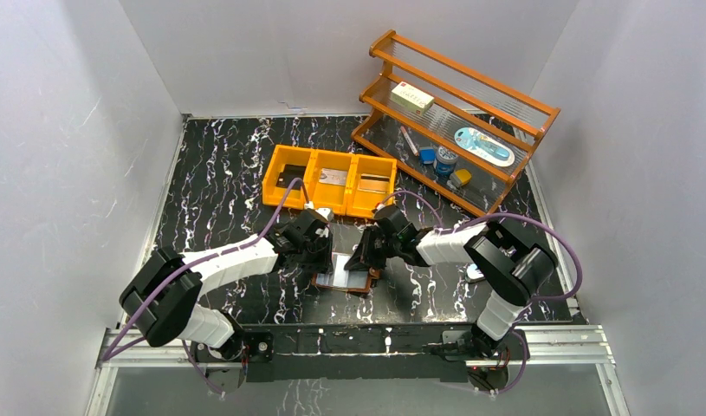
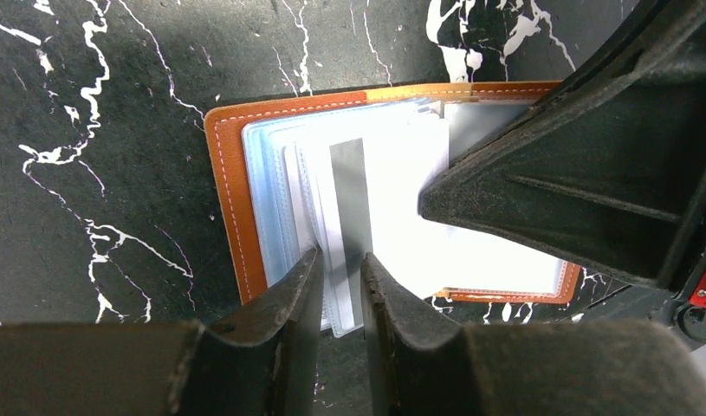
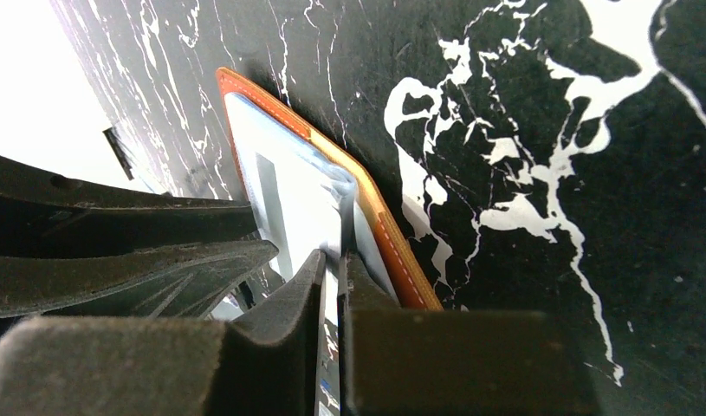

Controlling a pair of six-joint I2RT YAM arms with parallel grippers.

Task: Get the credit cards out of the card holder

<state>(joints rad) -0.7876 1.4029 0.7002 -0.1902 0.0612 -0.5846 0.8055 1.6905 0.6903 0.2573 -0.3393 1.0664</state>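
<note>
The brown card holder [image 1: 343, 279] lies open on the black marble table between my two grippers. In the left wrist view its leather edge [image 2: 228, 191] frames pale blue-clear sleeves. A white credit card with a grey stripe [image 2: 350, 186] lies on top of them. My left gripper [image 2: 340, 282] has its jaws a narrow gap apart, with the tips on either side of the card's near edge. My right gripper [image 3: 341, 260] is shut on a thin plastic sleeve [image 3: 345, 208] of the holder and holds it upright. The striped card also shows in the right wrist view [image 3: 271, 195].
An orange three-compartment bin [image 1: 330, 165] stands behind the holder with a dark card [image 1: 290, 179], a silvery card [image 1: 333, 177] and a tan card [image 1: 374, 183] in it. A wooden rack [image 1: 470, 95] with small items stands at the back right. White walls enclose the table.
</note>
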